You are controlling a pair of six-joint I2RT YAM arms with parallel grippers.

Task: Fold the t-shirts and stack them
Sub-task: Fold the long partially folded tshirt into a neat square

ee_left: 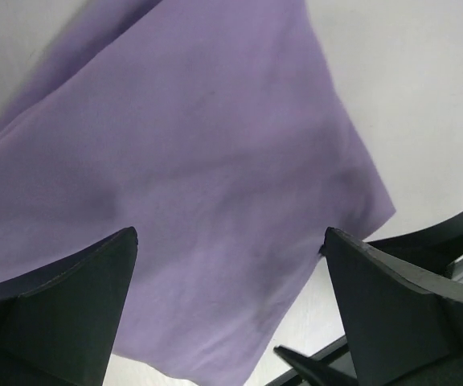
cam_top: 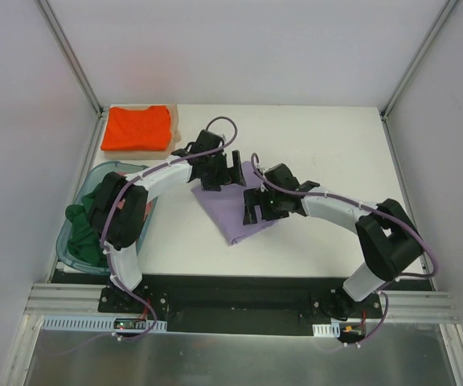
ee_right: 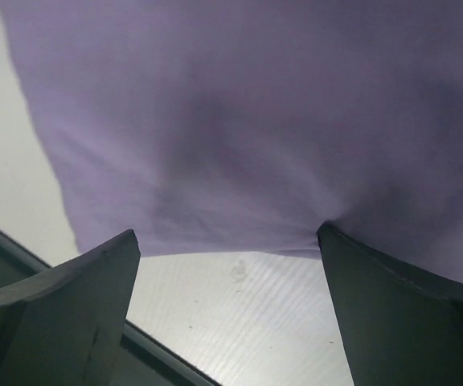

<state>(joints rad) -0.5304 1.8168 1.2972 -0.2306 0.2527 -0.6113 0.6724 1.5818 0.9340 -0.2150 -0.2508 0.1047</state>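
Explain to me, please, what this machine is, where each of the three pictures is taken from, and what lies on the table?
These are two robot arms bolted at the near edge of a white table. The overhead picture looks down from above and behind them. The other two come from cameras on the wrists, each looking out between its own dark fingers.

In the middle lies a lavender-purple t-shirt, already folded small. The left pincer sits over its far edge and the right pincer over its near part. Both pincers are open, and neither holds anything.

At the far left, a folded orange t-shirt rests on a flat tan board. Nearer, a translucent teal tub holds a dark green t-shirt.
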